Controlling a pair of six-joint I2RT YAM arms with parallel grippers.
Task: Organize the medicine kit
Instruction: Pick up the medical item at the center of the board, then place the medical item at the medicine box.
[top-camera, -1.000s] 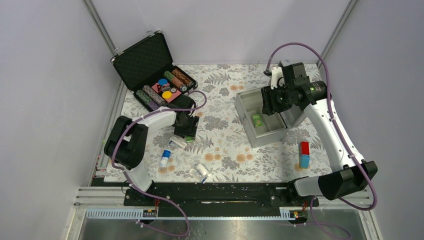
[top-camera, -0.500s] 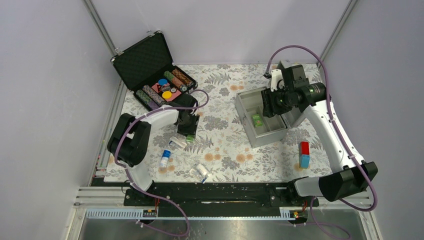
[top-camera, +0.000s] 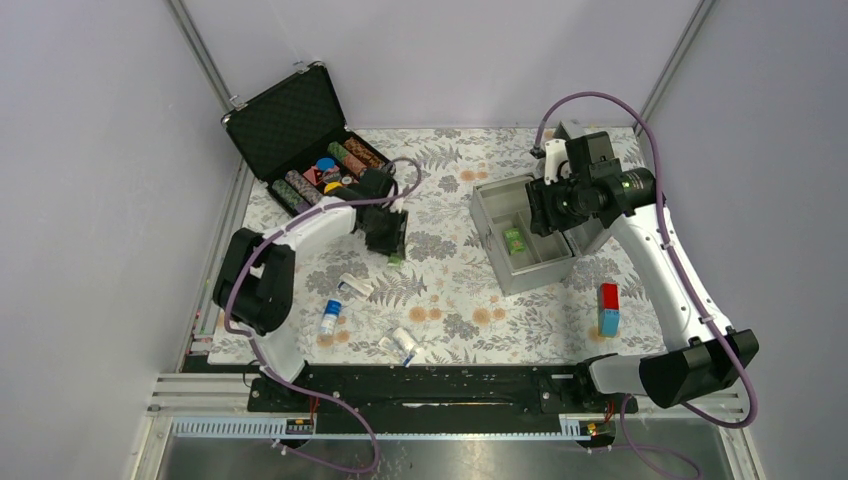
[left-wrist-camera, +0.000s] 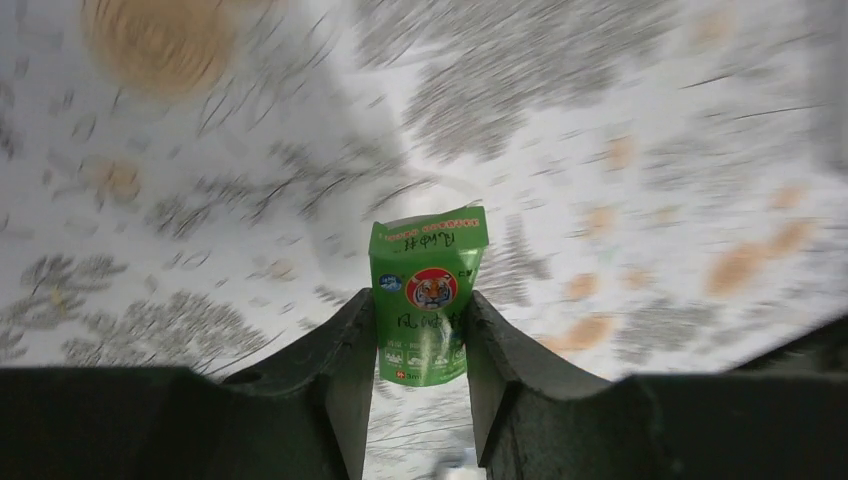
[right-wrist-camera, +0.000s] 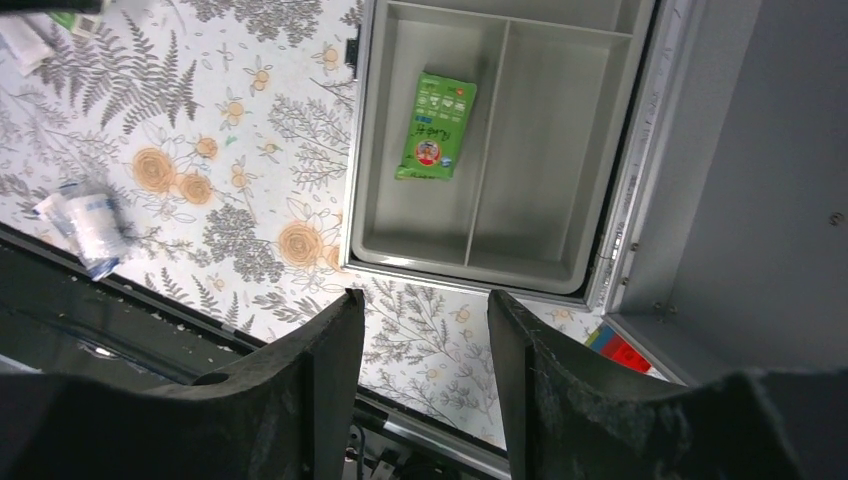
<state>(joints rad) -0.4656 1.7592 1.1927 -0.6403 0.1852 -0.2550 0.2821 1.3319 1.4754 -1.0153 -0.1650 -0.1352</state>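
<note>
I am clamping a green sachet (left-wrist-camera: 428, 290) between the jaws of my left gripper (left-wrist-camera: 420, 330). My right gripper (right-wrist-camera: 420, 310) is hanging with its jaws apart and empty, the medicine kit (right-wrist-camera: 560, 150) directly beneath them. A second sachet (right-wrist-camera: 436, 125) is lying inside it, while the bottle (top-camera: 329, 318) and gauze roll (top-camera: 402, 344) are waiting well away from both.

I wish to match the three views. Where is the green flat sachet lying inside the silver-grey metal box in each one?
Top external: right of centre, green flat sachet inside the silver-grey metal box.
Right wrist: upper middle, in the box's left compartment.
Left wrist: not in it; the left gripper holds a second green sachet.
Shared landmark: the floral tablecloth.
</note>
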